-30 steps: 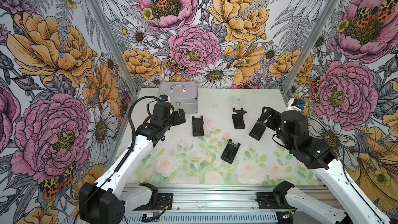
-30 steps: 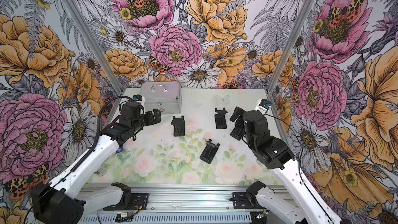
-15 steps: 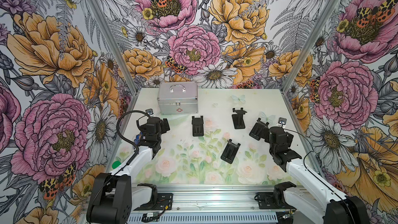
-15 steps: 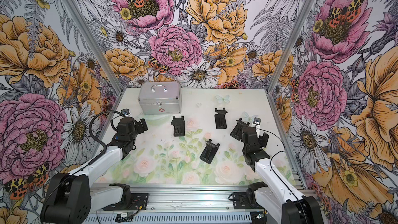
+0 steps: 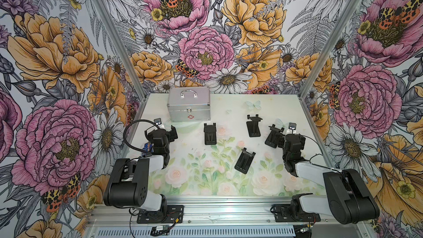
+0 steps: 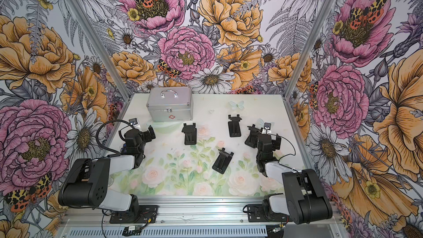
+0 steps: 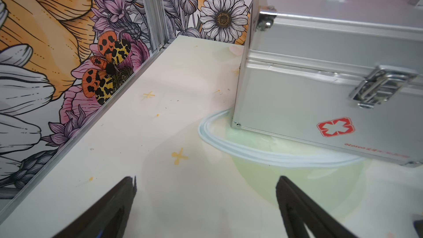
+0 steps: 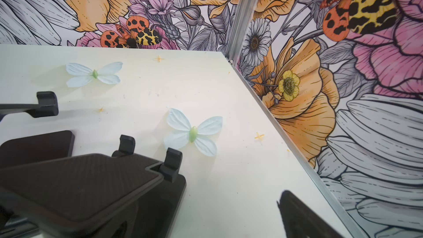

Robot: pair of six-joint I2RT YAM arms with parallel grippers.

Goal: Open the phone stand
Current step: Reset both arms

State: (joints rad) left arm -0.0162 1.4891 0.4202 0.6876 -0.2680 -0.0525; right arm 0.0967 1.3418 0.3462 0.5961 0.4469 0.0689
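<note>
A black phone stand [image 8: 91,184] fills the near foreground, its ribbed plate raised off its base, with two small hooks at its far edge. A second stand [image 8: 39,145] is cut off by the frame edge. Both rest on the pale tabletop [image 8: 229,101], beside a printed butterfly [image 8: 193,132]. One end effector finger [image 8: 299,216] sits apart from the near stand, touching nothing.

Three walls papered with large drawn flowers (pink peonies, orange blooms, white daisies, spotted orange moths) close in the cell: a back wall [image 5: 206,42], a left wall [image 5: 45,83] and a right wall [image 5: 377,83]. Slim silver aluminium posts [image 5: 113,35] run up the two back corners. The tabletop [image 5: 206,179] is a pale cream sheet printed with soft pink roses, green leaves and pale blue butterflies [image 5: 253,105]. A ribbed silver aluminium rail [image 5: 229,212] edges its front, catching a bright glint of light.
</note>
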